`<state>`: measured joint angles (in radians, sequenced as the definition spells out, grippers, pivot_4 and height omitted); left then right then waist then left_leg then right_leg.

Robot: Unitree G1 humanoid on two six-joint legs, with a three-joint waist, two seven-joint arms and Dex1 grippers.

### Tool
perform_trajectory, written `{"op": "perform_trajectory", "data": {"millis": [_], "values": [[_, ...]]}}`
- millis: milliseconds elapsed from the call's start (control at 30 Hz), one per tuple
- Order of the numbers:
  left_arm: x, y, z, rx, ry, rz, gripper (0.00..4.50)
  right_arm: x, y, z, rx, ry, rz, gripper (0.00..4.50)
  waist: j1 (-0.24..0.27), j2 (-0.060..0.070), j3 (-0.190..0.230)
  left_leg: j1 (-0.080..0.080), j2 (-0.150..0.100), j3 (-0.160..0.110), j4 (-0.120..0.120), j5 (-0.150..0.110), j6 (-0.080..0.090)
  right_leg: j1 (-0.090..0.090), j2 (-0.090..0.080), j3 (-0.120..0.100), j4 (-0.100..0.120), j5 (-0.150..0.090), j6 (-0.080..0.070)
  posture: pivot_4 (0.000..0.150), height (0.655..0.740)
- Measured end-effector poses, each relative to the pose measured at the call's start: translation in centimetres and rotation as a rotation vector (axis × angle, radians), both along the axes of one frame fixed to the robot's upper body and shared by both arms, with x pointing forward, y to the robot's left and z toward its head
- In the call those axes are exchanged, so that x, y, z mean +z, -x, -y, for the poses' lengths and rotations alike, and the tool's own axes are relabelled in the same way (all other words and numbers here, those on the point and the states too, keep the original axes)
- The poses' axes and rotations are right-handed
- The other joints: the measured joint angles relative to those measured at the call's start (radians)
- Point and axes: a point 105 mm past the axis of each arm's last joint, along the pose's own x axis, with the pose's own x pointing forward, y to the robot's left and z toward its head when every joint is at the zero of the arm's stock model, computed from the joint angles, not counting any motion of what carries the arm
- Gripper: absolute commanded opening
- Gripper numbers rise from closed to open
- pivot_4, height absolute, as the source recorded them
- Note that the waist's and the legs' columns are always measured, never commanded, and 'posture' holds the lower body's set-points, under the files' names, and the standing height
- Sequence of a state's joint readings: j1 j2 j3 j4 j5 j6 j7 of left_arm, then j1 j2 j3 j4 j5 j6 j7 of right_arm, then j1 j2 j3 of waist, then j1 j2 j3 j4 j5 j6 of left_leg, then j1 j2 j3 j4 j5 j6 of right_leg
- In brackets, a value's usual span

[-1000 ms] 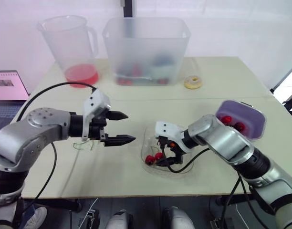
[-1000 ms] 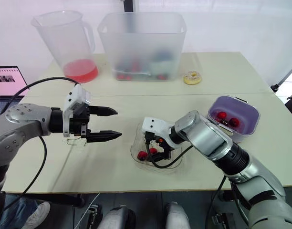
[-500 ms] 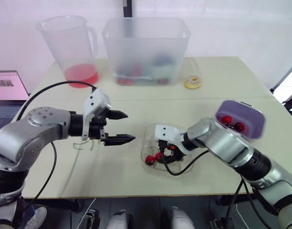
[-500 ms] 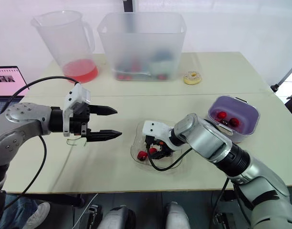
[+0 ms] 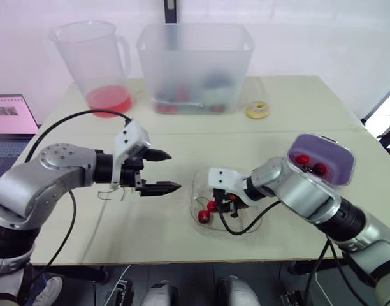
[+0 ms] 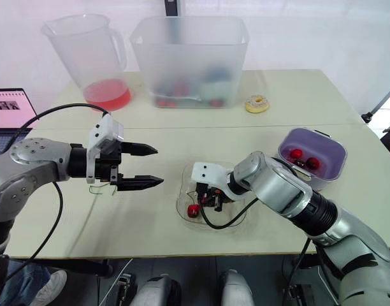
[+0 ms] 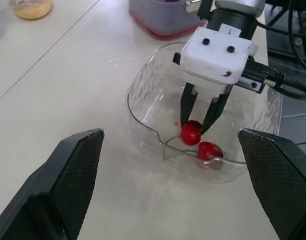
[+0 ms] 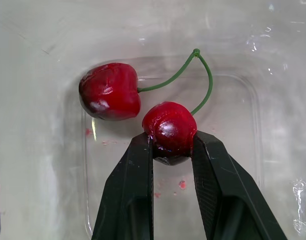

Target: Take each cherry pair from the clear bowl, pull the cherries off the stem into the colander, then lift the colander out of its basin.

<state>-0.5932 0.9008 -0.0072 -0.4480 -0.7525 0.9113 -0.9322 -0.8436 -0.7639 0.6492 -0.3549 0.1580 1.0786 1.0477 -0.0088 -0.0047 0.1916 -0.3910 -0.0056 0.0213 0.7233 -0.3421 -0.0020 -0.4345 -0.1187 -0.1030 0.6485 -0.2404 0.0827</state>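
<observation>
The right gripper pinches a cherry in the clear bowl, lower middle. The left gripper is open. Probably lift next.

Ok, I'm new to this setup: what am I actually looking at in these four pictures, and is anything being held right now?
It is a two-armed robot working at a table. The two wide pictures come from cameras in its head, looking down over both arms. The other two come from a camera on each wrist, looking along that arm's two black fingers.

On the table are a clear bowl, a purple colander with two cherries in it, a jug holding red liquid, a frosted tub, a small doughnut and a laptop.

The right gripper is down in the bowl, shut on one cherry of a pair. Its twin lies beside it, joined by the green stem. The left gripper hangs open over the table beside the bowl, holding nothing.
</observation>
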Motion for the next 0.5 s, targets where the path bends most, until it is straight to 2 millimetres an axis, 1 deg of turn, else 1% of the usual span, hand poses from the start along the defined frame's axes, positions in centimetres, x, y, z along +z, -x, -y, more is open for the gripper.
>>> {"op": "perform_trajectory", "data": {"millis": [67,133,200,233,300,367,433,500], "values": [[0.0,-0.1,0.1,0.000,0.008,-0.001,4.50,0.3,0.1,0.2,0.021,0.008,0.017,0.64,0.001,0.000,0.000,0.000,0.000,0.000,0.000,0.000,0.000,0.000,0.000,0.000,0.000,0.000,0.000,0.150,0.6886],[0.0,-0.4,0.1,0.008,0.025,-0.009,4.50,1.1,0.1,0.6,0.055,0.005,0.041,0.64,0.001,0.000,0.000,0.000,0.000,0.000,0.000,0.000,0.000,0.000,0.000,0.000,0.000,0.000,0.000,0.150,0.6886],[0.3,-0.7,0.3,0.017,0.069,-0.021,4.50,2.9,0.2,0.6,0.144,-0.029,0.108,0.64,0.002,0.000,0.000,0.000,0.000,0.000,0.000,0.000,0.000,0.000,0.000,0.000,0.000,0.000,0.000,0.150,0.6886],[0.7,-0.9,0.3,0.024,0.102,-0.030,4.50,4.4,0.4,0.4,0.218,-0.057,0.176,0.64,0.002,0.000,0.000,0.000,0.000,0.000,0.000,0.000,0.000,0.000,0.000,0.000,0.000,0.000,0.000,0.150,0.6886],[1.5,-1.3,0.4,0.033,0.154,-0.032,4.50,7.0,0.5,0.3,0.281,-0.113,0.275,0.64,0.001,0.000,0.000,0.000,0.000,0.000,0.000,0.000,0.000,0.000,0.000,0.000,0.000,0.000,0.000,0.150,0.6886],[2.9,-1.6,0.6,0.034,0.248,-0.032,4.50,9.6,0.0,0.6,0.306,-0.148,0.389,0.64,0.001,0.000,0.000,0.000,0.000,0.000,0.000,0.000,0.000,0.000,0.000,0.000,0.000,0.000,0.000,0.150,0.6886],[6.0,-2.3,1.2,0.018,0.441,-0.030,4.50,12.8,-0.9,1.1,0.321,-0.167,0.548,0.64,0.009,-0.001,0.000,0.000,0.000,-0.001,0.002,0.000,0.000,0.000,0.000,0.000,0.001,0.000,0.000,0.150,0.6886],[8.7,-2.8,1.0,0.022,0.562,-0.004,4.50,15.7,-1.5,1.6,0.329,-0.172,0.713,0.64,0.013,-0.001,0.000,0.000,0.000,0.000,0.003,0.000,0.000,0.001,0.000,0.000,0.001,0.000,0.000,0.150,0.6886]]}}
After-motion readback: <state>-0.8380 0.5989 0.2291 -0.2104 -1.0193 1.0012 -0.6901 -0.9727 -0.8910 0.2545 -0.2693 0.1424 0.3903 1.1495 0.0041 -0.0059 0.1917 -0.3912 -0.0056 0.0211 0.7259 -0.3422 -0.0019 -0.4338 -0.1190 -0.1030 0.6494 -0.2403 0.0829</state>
